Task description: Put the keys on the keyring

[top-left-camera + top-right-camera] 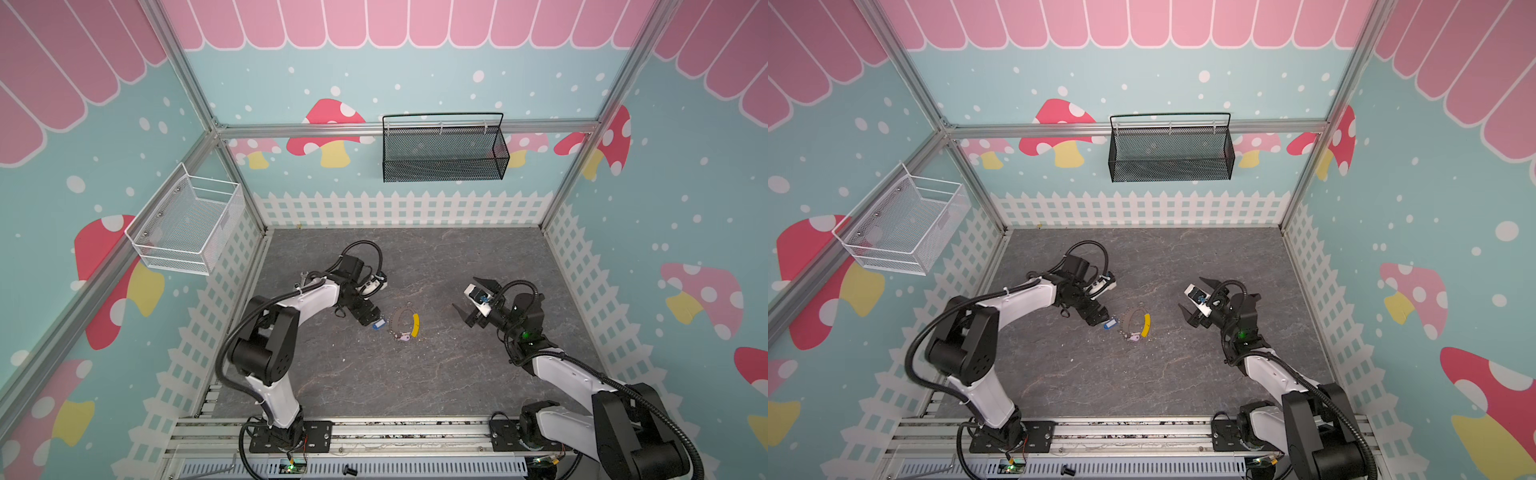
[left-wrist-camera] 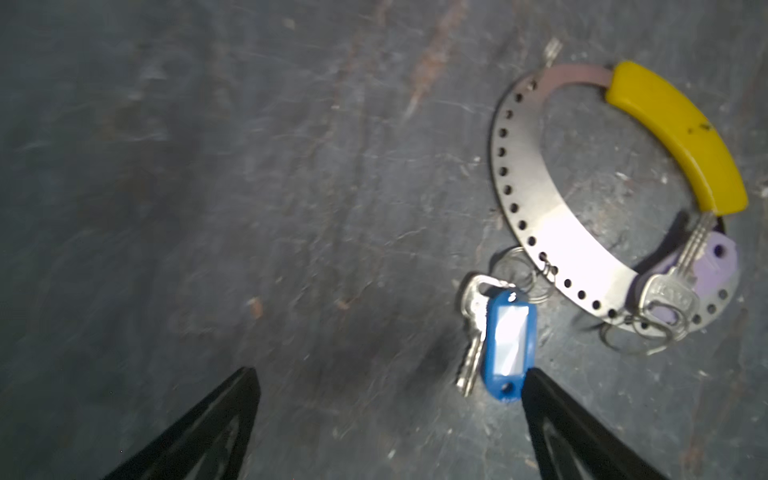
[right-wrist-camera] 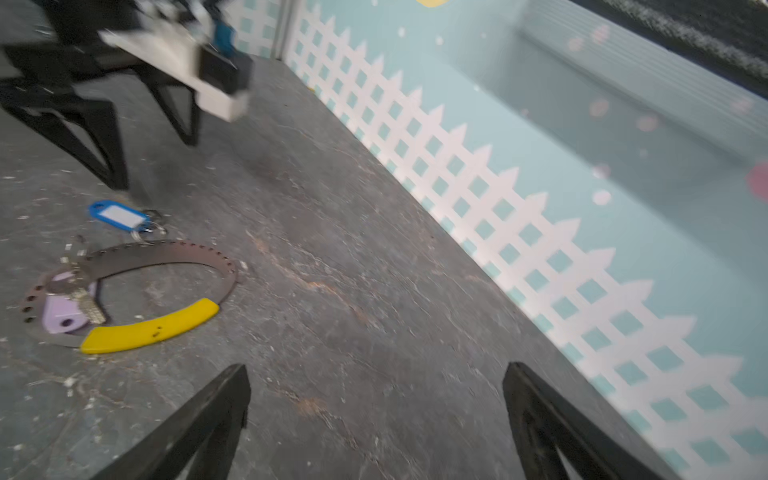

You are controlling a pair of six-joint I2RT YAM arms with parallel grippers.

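So the blue-tag key lies just outside the keyring, with the lilac-tag key across it. The left gripper is wide open and empty, one finger right beside the blue one, so it might shove it. The right gripper is open and empty too, well off the keyring.

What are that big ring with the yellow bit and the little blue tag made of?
The keyring looks like bare metal: its flat perforated band glints brightly. Its yellow segment seems smooth moulded plastic. The blue tag looks plastic too, glossy, with a pale window.
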